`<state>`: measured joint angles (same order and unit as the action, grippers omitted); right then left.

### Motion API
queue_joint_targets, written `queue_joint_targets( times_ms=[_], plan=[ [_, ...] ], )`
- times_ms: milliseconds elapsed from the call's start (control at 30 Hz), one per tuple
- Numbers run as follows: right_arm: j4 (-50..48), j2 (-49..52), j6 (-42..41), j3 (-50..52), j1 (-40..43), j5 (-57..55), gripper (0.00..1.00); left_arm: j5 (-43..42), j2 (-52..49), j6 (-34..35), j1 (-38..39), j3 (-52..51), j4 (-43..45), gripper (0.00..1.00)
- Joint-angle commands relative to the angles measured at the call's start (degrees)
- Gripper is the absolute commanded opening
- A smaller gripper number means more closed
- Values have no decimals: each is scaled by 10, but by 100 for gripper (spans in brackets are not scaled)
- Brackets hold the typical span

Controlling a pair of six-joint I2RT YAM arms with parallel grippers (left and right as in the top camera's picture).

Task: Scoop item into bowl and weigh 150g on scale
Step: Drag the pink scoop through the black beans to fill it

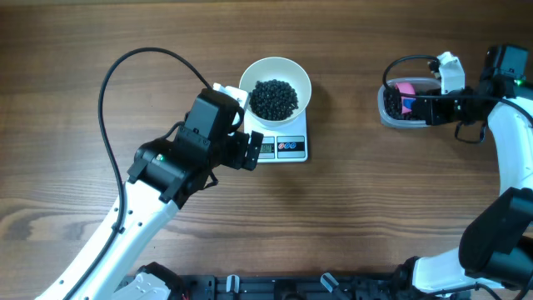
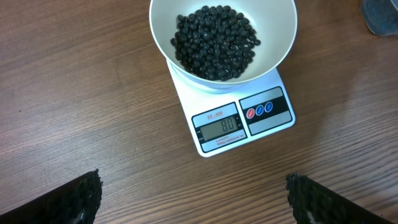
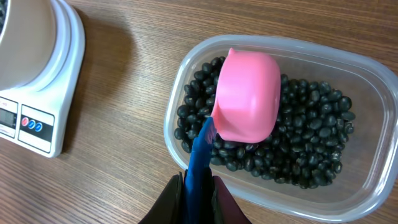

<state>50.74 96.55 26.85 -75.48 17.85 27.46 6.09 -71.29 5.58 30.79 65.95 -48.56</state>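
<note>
Pink scoop (image 3: 247,94), clamped in our right gripper (image 3: 198,186), in the tub (image 3: 280,41).
Bowl (image 2: 280,31) of beans (image 2: 214,40) on scale (image 2: 186,99); display (image 2: 219,126) reads about 80.

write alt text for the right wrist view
The right gripper is shut on the blue handle of a pink scoop resting among black pellets in a clear tub. The white scale sits on the wooden table at left.

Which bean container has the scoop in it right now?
The clear plastic tub: the pink scoop sits in it, handle pinched by the right gripper. The white bowl on the scale holds only beans.
</note>
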Motion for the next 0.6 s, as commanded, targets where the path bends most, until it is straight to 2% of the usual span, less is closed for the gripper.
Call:
queue_joint_targets(
  times_ms=[0,567],
  plan=[
    [-1,14,0,-2,-4,92,4,-6,-1,-8,-2,-3,2,100],
    [52,14,0,-2,26,105,4,-6,-1,-8,-2,-3,2,100]
  ],
)
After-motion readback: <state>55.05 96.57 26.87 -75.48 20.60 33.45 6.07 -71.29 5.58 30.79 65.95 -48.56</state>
